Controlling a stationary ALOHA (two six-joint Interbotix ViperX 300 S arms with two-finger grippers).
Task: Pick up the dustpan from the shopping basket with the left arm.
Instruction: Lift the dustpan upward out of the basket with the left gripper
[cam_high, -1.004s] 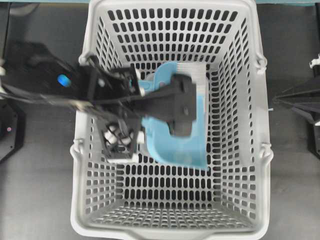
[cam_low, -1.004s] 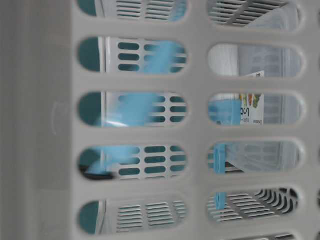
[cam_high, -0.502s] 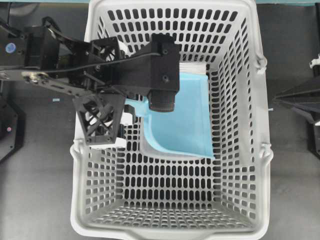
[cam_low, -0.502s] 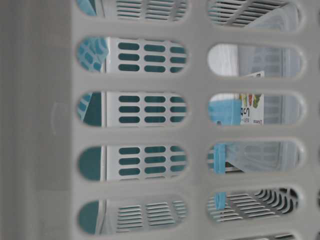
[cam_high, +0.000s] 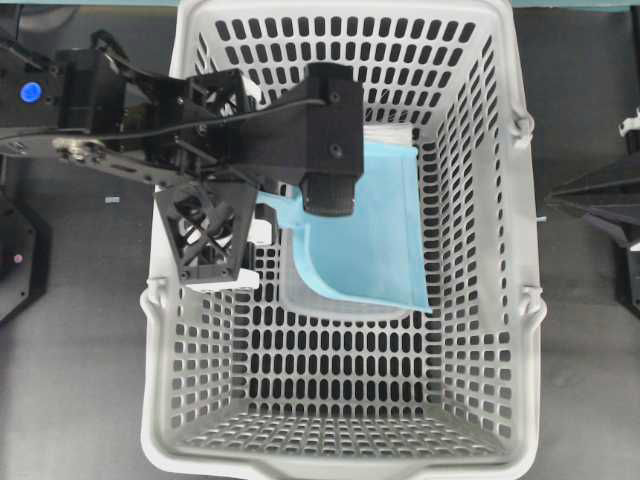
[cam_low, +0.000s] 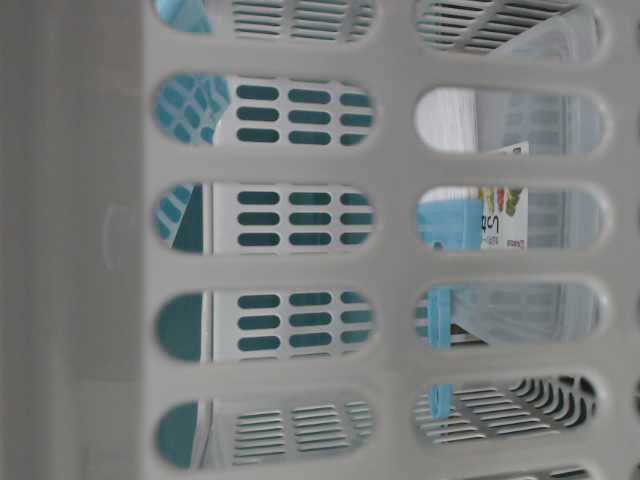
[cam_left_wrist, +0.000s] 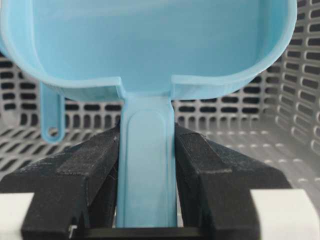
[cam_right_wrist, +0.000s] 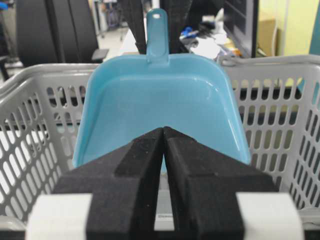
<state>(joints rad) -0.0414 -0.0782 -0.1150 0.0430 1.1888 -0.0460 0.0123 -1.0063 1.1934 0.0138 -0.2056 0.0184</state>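
The light blue dustpan (cam_high: 370, 240) hangs above the floor of the light grey shopping basket (cam_high: 480, 200). My left gripper (cam_high: 262, 195) reaches in from the left and is shut on the dustpan's handle. In the left wrist view the black pads (cam_left_wrist: 95, 160) press both sides of the handle, with the pan (cam_left_wrist: 150, 45) ahead of my left gripper (cam_left_wrist: 147, 145). In the right wrist view the dustpan (cam_right_wrist: 160, 95) stands upright with only its handle above the basket rim (cam_right_wrist: 270, 62). My right gripper (cam_right_wrist: 164, 131) is shut and empty, outside the basket.
A clear plastic container (cam_high: 340, 308) and white bristles (cam_high: 388, 135) lie under the dustpan on the basket floor. A second light blue handle with a hole (cam_left_wrist: 51, 117) shows below the pan. The right arm's base (cam_high: 600, 205) stands right of the basket.
My left gripper has risen with the dustpan from the basket floor. In the last half second the pan has only shifted slightly. The right arm has not moved.
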